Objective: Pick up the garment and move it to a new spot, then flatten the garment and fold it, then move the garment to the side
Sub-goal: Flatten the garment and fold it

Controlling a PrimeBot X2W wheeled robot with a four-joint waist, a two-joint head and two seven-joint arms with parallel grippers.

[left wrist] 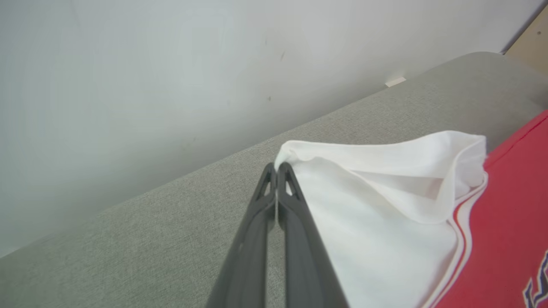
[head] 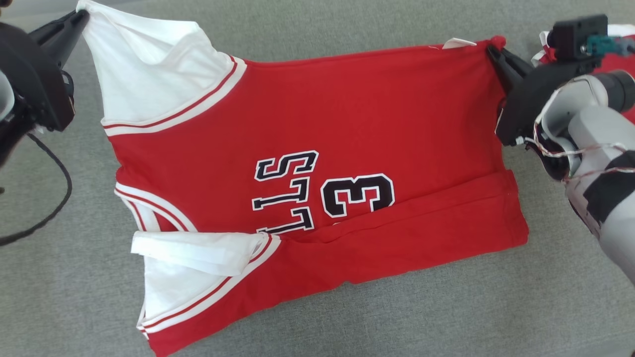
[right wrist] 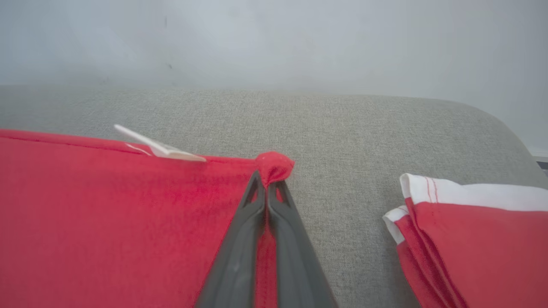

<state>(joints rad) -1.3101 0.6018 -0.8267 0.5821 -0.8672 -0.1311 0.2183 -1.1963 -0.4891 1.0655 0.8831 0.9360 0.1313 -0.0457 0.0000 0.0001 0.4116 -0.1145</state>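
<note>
The garment (head: 307, 163) is a red jersey with white sleeves and dark lettering, spread sideways on grey fabric, its near strip folded over. My left gripper (head: 82, 17) is shut on the tip of the far white sleeve (left wrist: 376, 188); in the left wrist view the fingers (left wrist: 277, 171) pinch that white corner. My right gripper (head: 491, 48) is shut on the far red hem corner (right wrist: 274, 164), which bunches over its fingertips beside a small white label (right wrist: 160, 147).
A second folded red and white garment (right wrist: 475, 239) lies just right of my right gripper, also at the head view's right edge (head: 620, 59). A black cable (head: 54, 198) loops at the left. A pale wall (left wrist: 171, 64) rises behind the grey cushion (head: 347, 317).
</note>
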